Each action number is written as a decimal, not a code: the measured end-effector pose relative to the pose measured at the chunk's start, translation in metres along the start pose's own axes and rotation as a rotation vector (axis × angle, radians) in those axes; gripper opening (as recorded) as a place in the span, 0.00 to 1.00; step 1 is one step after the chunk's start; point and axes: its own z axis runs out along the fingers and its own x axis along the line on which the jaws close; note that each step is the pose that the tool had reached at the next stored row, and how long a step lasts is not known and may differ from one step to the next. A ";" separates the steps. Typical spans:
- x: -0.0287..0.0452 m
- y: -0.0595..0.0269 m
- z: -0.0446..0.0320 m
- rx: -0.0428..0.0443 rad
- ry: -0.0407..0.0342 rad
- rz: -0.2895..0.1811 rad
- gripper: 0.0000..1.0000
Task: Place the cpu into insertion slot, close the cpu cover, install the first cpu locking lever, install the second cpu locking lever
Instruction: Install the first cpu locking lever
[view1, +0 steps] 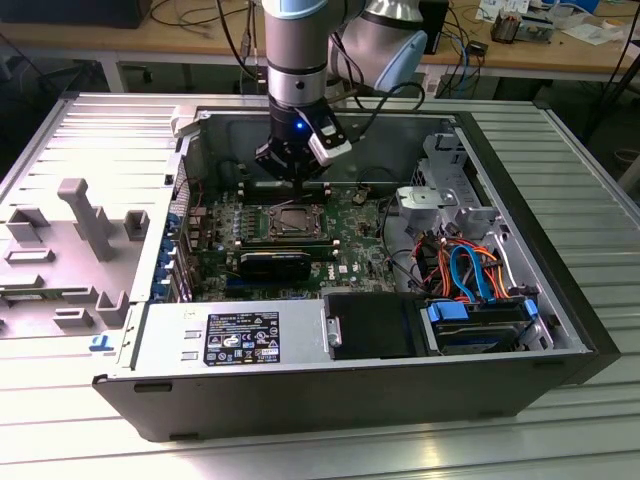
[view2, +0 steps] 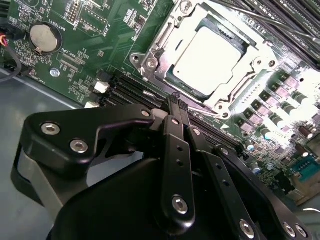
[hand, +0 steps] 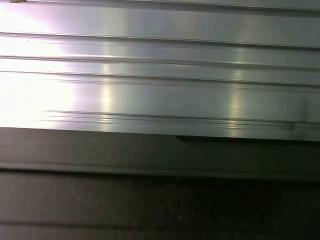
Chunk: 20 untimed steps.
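- Beside the insertion slot (view1: 291, 222), at its edge nearest the long memory slots (view2: 130, 87), the claw (view2: 175, 100) hangs low over the green circuit board (view2: 90, 30). Its fingers are drawn together to one narrow tip, with nothing visible between them.
- The closed tip suits pressing or hooking a thin part at the slot's rim, not carrying a chip. This is a judgement.
- The cpu (view2: 210, 55) lies flat inside the slot, dull silver top upward. It appears seated.
- The cpu cover (view2: 239, 92) lies down around the chip, and its window frames the metal top. It appears closed.
- Whether the locking levers are latched cannot be determined.
- A round coin cell (view2: 44, 36) sits on the board, well away from the slot.
- The board lies in an open computer case (view1: 300, 395) laid on its side, so the slot faces up toward the arm.
- The case rests on a ribbed aluminium table (view1: 560, 440), whose grooved metal shows in the first wrist view (hand: 150, 65).
- A grey fixture tray (view1: 70, 230) lies on the table beyond the case wall, far from the slot, toward the exterior view's left.
- A wooden table (view1: 200, 40) strewn with cables stands behind.
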 end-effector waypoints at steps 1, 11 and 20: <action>-0.0003 0.0000 0.0004 0.0001 0.0000 0.000 0.11; -0.0050 0.0001 0.0062 0.0002 0.0001 0.000 0.11; -0.0090 0.0003 0.0115 0.0002 0.0000 0.000 0.11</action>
